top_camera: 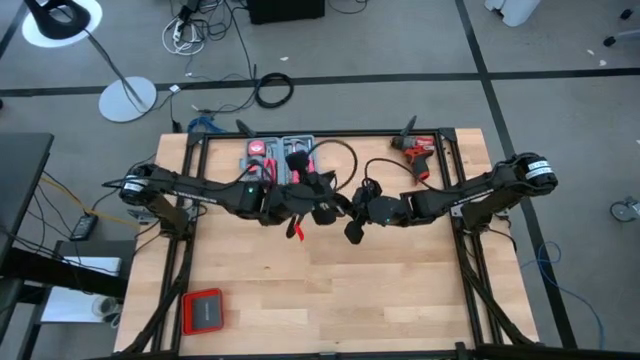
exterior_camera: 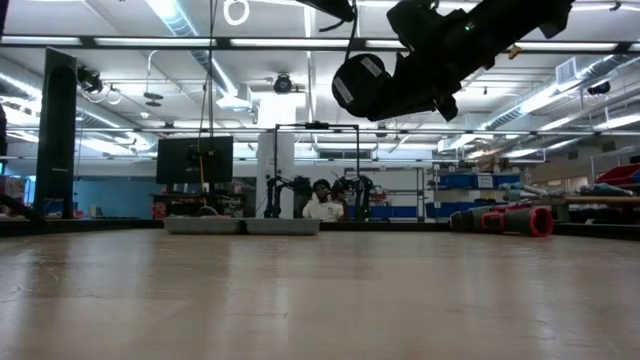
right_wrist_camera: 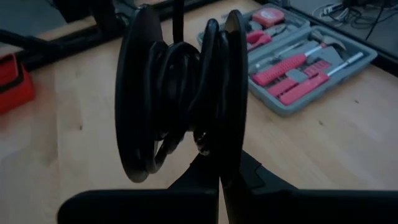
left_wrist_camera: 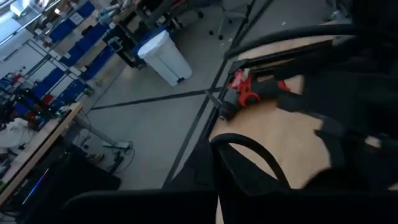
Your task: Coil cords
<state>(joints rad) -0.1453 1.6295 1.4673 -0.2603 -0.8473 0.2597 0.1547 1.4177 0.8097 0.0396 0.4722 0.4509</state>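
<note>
R gripper [right_wrist_camera: 219, 177] pinches spool [right_wrist_camera: 180, 93], L gripper [top_camera: 318, 196] clamps cord [top_camera: 340, 155] mid-table; should keep tension, lay turns evenly.

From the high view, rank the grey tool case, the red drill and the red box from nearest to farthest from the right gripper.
Right gripper, mid-table:
1. Red drill, back right.
2. Grey tool case, back, toward the left; close to the drill's distance.
3. Red box, front left.
</note>
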